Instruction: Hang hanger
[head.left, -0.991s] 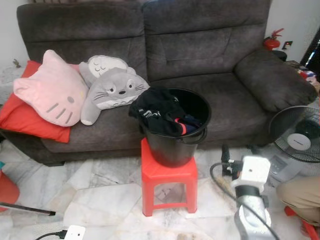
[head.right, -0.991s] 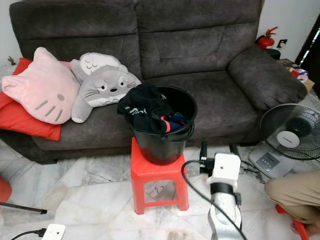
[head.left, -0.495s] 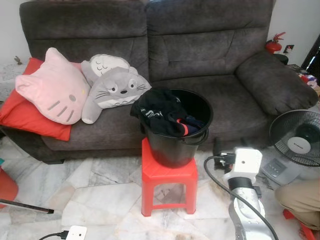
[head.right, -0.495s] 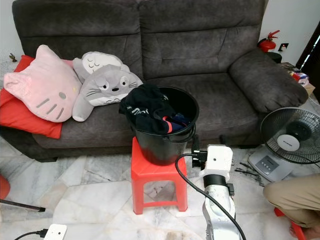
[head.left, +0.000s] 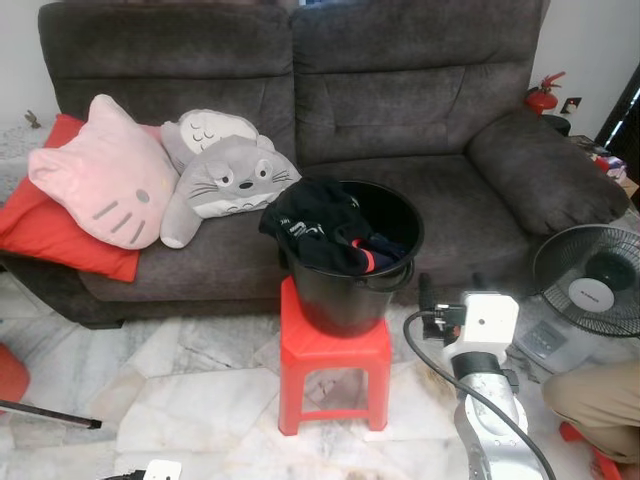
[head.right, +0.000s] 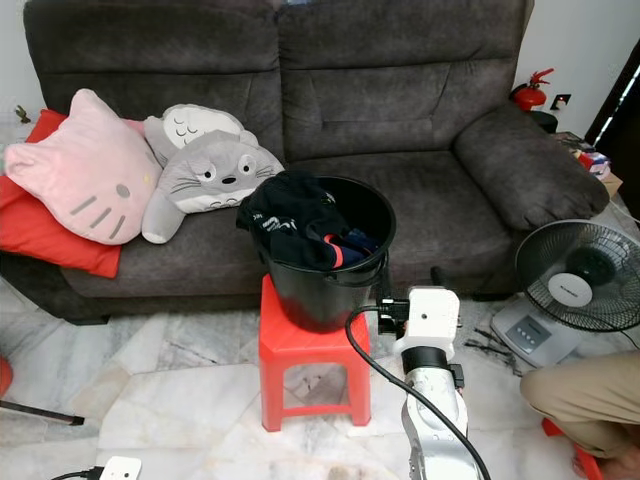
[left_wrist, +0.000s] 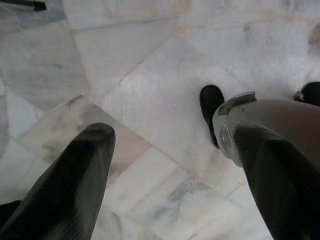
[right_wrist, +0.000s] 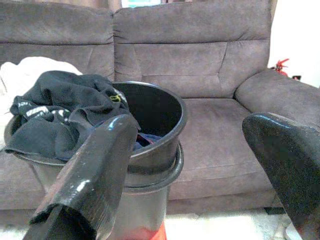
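Left eye view: right tool (head.left: 447, 292) has come nearer the black round plastic bucket (head.left: 352, 262) since half a second ago; its white wrist block now sits just right of the red plastic stool (head.left: 333, 365), black cable looping off it. Two black fingers point toward the sofa, spread apart, nothing between them. Bucket stands on the stool, dark crumpled clothes (head.left: 318, 231) heaped in it and spilling over the left rim, a red trim showing. No hanger can be made out.

Right eye view: dark grey plush fabric sofa (head.right: 400, 110) behind. On its left seat a pink cat-face cushion (head.right: 78, 185) over a red flat cushion (head.right: 50, 235), beside a grey-and-white plush creature pillow (head.right: 205, 170). Floor of pale veined marble slabs (head.right: 170, 400). White floor fan with round wire guard (head.right: 580, 285) at right; a person's knee in tan cloth (head.right: 585, 385) at lower right. Small red fire extinguisher (head.right: 528, 92) past the sofa arm.

Left wrist view: left tool (left_wrist: 170, 165) hangs over the marble floor, fingers wide apart, empty. Robot's grey leg and black foot (left_wrist: 211, 112) below.

Right wrist view: glossy black fingers (right_wrist: 95, 170) spread wide, sofa and bucket's right edge framed between them, not touching
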